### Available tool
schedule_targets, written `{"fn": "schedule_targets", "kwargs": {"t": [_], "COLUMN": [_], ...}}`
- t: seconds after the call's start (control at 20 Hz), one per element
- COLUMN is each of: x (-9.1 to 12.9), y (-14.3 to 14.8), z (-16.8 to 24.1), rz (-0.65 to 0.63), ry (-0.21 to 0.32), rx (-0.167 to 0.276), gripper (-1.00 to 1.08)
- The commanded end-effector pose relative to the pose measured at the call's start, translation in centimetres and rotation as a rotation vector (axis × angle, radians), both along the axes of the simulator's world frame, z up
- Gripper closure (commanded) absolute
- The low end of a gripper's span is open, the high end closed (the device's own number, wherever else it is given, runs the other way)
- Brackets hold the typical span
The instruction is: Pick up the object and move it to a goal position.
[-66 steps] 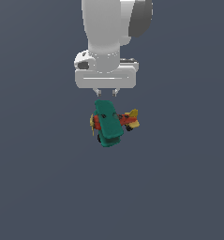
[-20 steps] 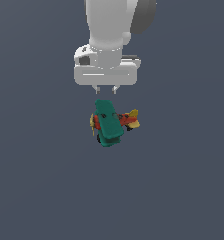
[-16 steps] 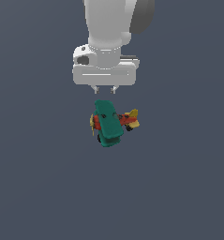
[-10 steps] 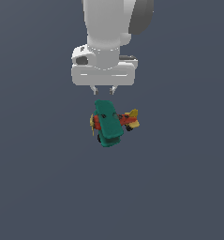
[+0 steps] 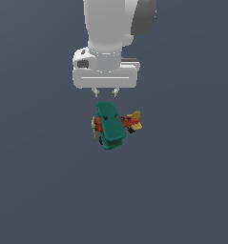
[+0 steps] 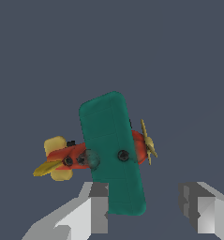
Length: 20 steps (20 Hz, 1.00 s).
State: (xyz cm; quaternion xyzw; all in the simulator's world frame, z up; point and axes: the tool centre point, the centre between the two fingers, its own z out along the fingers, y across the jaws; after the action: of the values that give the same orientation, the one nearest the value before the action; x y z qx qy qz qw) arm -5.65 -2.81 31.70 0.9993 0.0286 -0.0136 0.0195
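Observation:
The object (image 5: 110,125) is a small toy biplane with broad teal wings, a red body and a yellow tail and propeller. It rests on the dark floor in the middle of the exterior view. My gripper (image 5: 105,93) hangs straight above its upper wing, with the fingertips just clear of the wing. The jaws stand apart and hold nothing. The wrist view shows the biplane (image 6: 111,140) from above, with one end of the teal wing reaching between my two grey fingers (image 6: 98,206). My gripper (image 6: 148,208) is open there too.
A plain dark blue-grey floor (image 5: 182,190) surrounds the biplane on every side. No other object, container or edge shows in either view.
Since the oldest frame the hand has stayed just above the biplane's wing. Over the last second it has hardly moved, and the biplane has stayed where it was.

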Motion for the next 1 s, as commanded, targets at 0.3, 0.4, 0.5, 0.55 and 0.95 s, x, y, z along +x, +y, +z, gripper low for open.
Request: {"fn": "schedule_targets", "kwargs": {"t": [0.3, 0.4, 0.5, 0.55, 0.95], "x": [0.8, 1.1, 1.4, 1.6, 2.8], "y": [-0.1, -0.1, -0.2, -0.2, -0.3], "z": [-1.4, -1.8, -2.4, -2.7, -5.3], "rz": [0.014, 0.020, 0.026, 0.029, 0.060], "ry": [0.049, 0.066, 0.085, 0.095, 0.174], "rx": [0.042, 0.058, 0.078, 0.089, 0.192], "gripper": [-0.20, -0.20, -0.20, -0.20, -0.20]}}
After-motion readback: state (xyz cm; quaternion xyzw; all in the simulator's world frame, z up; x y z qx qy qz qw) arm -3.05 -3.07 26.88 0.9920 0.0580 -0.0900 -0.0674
